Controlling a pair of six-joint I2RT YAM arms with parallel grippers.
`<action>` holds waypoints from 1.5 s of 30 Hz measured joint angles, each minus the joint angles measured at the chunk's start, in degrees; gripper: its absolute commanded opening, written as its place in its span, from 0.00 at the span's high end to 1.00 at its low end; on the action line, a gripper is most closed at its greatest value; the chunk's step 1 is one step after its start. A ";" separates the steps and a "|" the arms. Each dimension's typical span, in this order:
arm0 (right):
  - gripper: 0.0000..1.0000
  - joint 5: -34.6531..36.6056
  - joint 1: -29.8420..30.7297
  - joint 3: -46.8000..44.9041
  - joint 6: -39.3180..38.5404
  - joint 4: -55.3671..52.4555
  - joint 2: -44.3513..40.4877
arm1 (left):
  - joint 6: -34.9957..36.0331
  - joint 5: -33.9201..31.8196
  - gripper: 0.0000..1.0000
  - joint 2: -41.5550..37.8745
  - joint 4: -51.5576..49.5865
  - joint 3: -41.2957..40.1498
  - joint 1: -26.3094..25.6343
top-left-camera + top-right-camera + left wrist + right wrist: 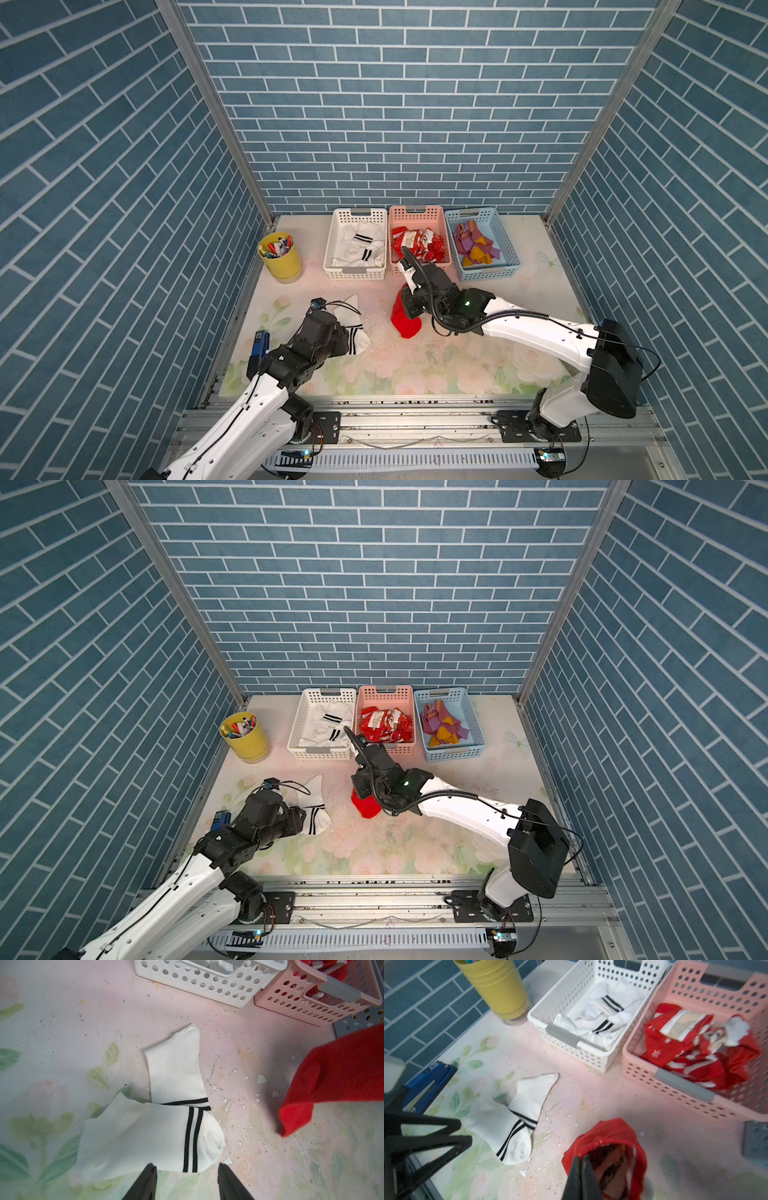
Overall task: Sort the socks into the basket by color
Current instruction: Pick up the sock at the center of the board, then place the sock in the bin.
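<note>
- In both top views three baskets stand in a row at the far edge of the bench [519,299]. The white basket [332,249] holds white socks [365,247], the pink basket [415,216] red socks [432,245], and the blue basket [512,249] mauve socks [469,241].
- I judge the sorting nearly done, since only three socks are out. Two white socks lie flat on the bench beside the left arm. A red sock [405,324] hangs under the right arm, just short of the pink basket.
- Room in these views: bare bench lies between the white socks and the red one and over the whole right side. A cup [284,266] stands by the left wall, apart from the white basket.
- In the left wrist view the left pincer [187,1167] is released and empty, its jaws apart at the white socks' banded near edge. Open bench runs from there to the white basket's near wall, and the red sock hangs off to one side, apart from the white ones.
- In the right wrist view the right pincer [581,1160] is clenched on the red sock's cuff, with the rest drooping below. Whether the toe touches the bench I cannot tell.
- The pink basket's near rim stands just ahead in that view, so by my reckoning the sock must be raised over that edge. The left pincer shows at the side — well apart from the red sock.
</note>
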 measured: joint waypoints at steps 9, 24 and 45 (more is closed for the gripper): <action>1.00 -0.26 -8.55 18.84 -6.75 -4.96 5.40 | -0.50 1.11 0.46 0.11 2.05 -0.81 -0.04; 1.00 -4.02 -21.73 64.63 -11.04 -17.07 33.66 | -0.74 2.62 0.46 -1.73 2.40 -1.57 -0.33; 1.00 -7.32 -25.79 57.00 -9.66 -13.81 49.29 | -0.83 3.02 0.45 -4.50 0.74 -2.29 -0.42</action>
